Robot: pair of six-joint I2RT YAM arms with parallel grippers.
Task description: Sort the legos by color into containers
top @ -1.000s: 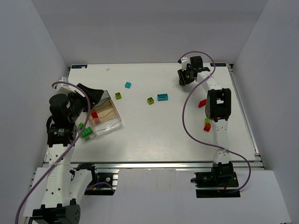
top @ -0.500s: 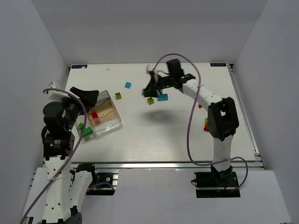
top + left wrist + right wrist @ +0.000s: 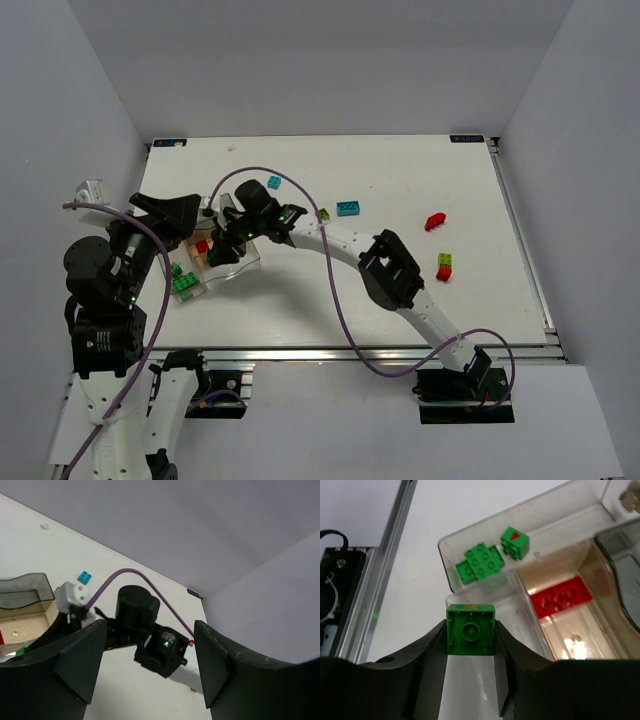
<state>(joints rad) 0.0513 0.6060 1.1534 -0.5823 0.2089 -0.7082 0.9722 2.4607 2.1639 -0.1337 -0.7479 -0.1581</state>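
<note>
Right wrist view. Right gripper [image 3: 470, 647]: clamped on a green brick [image 3: 470, 630], over the tray [image 3: 520, 513]. Tray contents: green bricks [image 3: 480, 565] in the end compartment, red brick [image 3: 561, 596] in the adjoining one. Left gripper [image 3: 150, 670]: jaws spread, empty, beside the tray.

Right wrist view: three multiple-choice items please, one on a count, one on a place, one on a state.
1. Green bricks lying in the tray: A) three; B) one; C) four.
2. The red brick lies: A) outside the tray; B) among the green bricks; C) in the compartment next to theirs.
3. The right tool is: A) open, empty; B) shut on a held green brick; C) shut on a red brick.
Key: A, three lie together in one compartment; C, a divider separates it from them; B, it clamps the brick's sides.
</note>
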